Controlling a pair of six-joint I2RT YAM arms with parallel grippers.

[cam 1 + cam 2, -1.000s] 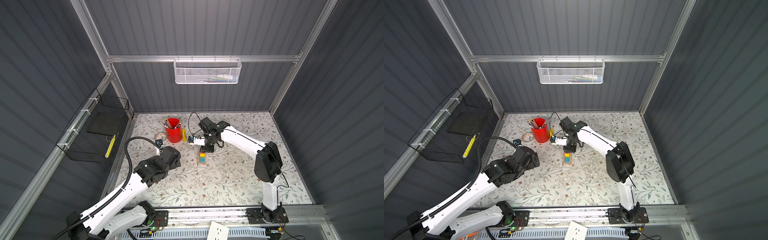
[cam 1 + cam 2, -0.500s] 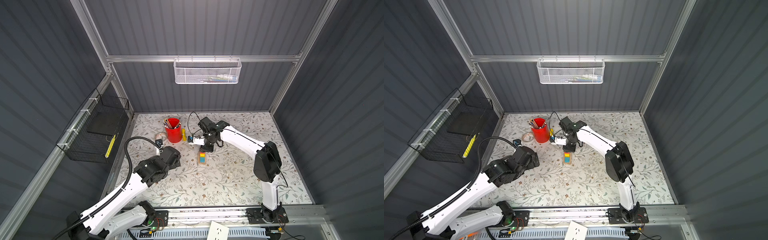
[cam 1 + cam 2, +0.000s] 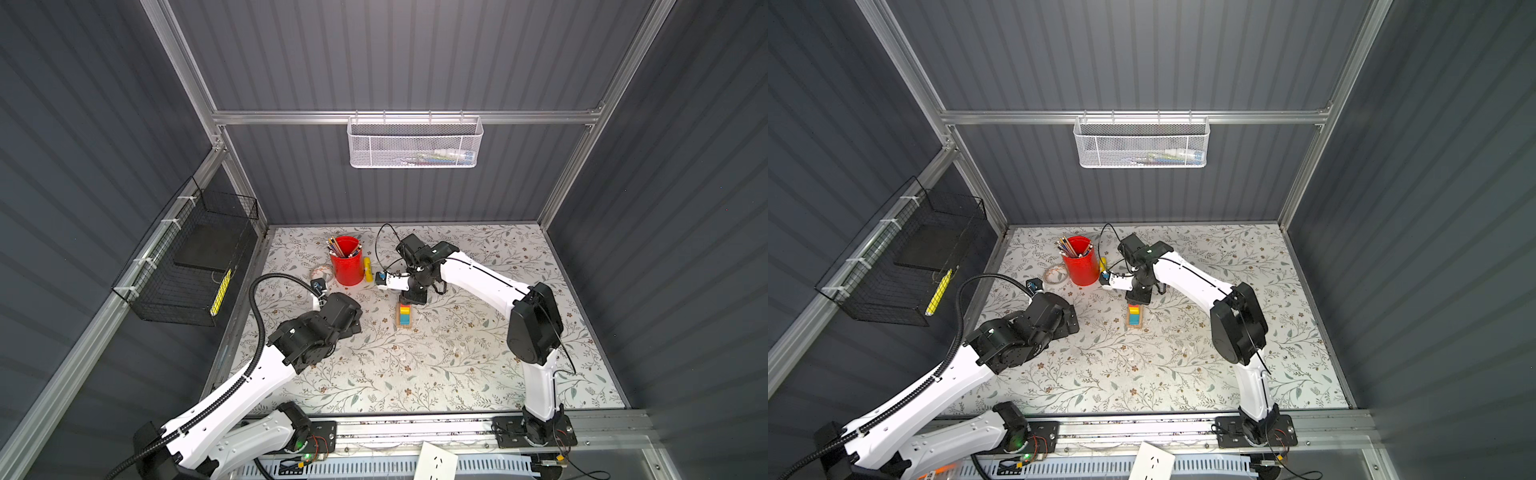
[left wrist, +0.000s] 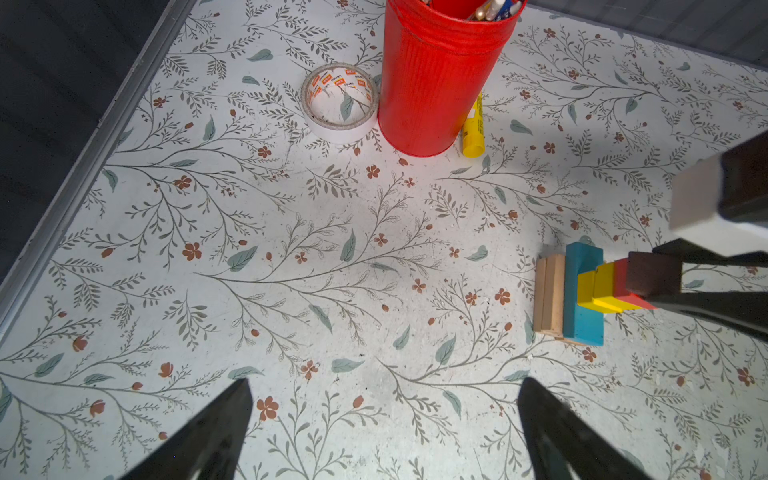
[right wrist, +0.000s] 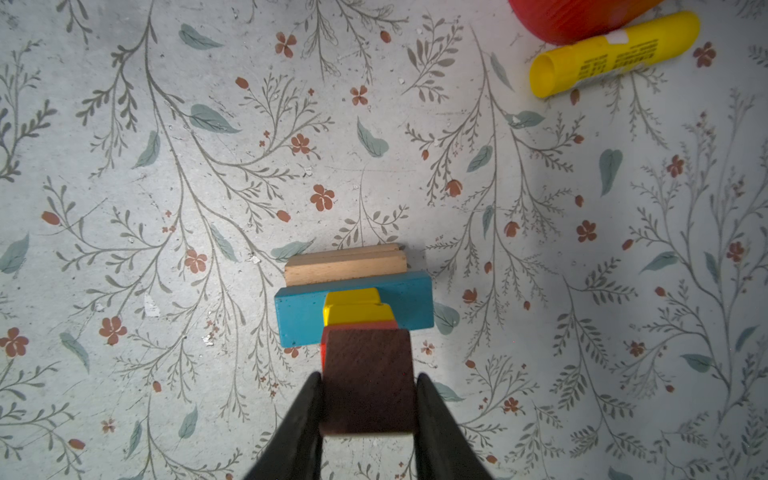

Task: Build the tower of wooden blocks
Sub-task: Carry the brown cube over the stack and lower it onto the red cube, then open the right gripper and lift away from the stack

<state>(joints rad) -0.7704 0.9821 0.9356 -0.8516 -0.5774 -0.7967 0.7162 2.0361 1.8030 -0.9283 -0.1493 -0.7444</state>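
The right gripper [image 5: 369, 377] points straight down over the wood block tower [image 3: 404, 315], its two black fingers [image 5: 305, 419] pressed against opposite sides of the dark brown peaked piece [image 5: 368, 361], pinching it. That piece sits on top of the stack, resting on the red cube [image 4: 621, 278], of which only thin edges show beneath it. Under the red cube come the yellow cubes [image 5: 353, 305], slightly offset from one another, then the blue plank [image 5: 299, 311] lying crosswise, then the tan planks [image 5: 345, 264] flat on the floral surface [image 3: 457, 365]. In both top views the tower stands near the middle of the surface, directly below the right gripper's wrist. The left gripper [image 4: 382, 436] hovers nearer the left edge, well apart from the tower, its fingers spread wide over bare surface. Toward the back edge, left of the middle, stands the red pencil cup [image 3: 346, 261], with a yellow stick [image 3: 367, 269] lying just beside it on the tower's side and a tape roll [image 4: 340, 102] touching its other side.
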